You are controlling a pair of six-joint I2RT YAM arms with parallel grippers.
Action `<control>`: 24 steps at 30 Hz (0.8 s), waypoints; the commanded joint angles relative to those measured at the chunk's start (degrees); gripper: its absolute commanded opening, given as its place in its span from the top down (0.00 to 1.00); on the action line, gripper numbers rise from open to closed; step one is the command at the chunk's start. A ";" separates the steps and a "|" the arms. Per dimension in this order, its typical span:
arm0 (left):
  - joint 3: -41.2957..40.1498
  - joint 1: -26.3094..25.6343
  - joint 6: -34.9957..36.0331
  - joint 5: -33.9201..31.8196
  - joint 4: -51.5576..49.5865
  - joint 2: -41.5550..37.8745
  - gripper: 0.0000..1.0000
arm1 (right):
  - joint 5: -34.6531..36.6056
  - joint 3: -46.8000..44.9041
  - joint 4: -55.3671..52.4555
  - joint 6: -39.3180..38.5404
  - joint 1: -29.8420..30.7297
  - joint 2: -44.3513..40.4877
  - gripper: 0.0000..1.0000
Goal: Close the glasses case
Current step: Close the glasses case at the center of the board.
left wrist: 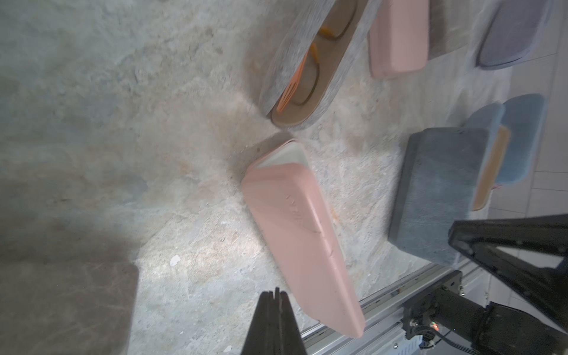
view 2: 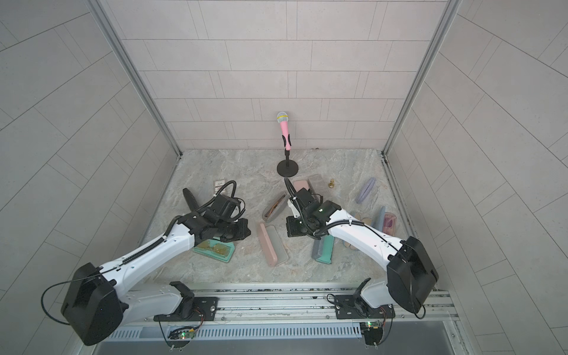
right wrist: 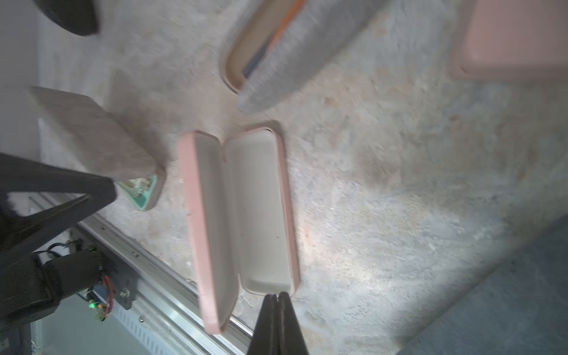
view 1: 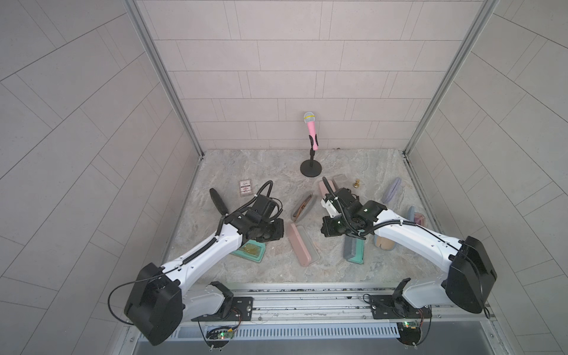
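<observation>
Two end effectors seen clenched, nothing grasped: fingers of left end effector (left wrist: 274, 296) and right end effector (right wrist: 278, 297) pressed together in wrist views. Pink glasses case (view 1: 302, 244) found lying open at centre of worktop (view 1: 264, 172), flanked by both arms. Lid half raised on left-arm side, pale lining exposed. Grey felt case (view 1: 303, 207), glasses (left wrist: 302, 69) inside, seen just beyond it toward back wall, also open.

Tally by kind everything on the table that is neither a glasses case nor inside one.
pink microphone on its stand: 1
small patterned box: 1
small brass piece: 1
Total: 3
</observation>
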 commanded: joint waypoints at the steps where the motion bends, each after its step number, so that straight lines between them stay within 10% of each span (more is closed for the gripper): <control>1: -1.50 -2.09 -3.60 -4.45 -1.29 0.53 1.00 | 1.03 -0.85 0.36 -1.67 0.17 3.45 0.98; 24: 6.88 -10.91 -6.61 -3.68 5.12 15.41 1.00 | -8.75 -3.28 13.89 -1.37 -1.45 22.21 0.98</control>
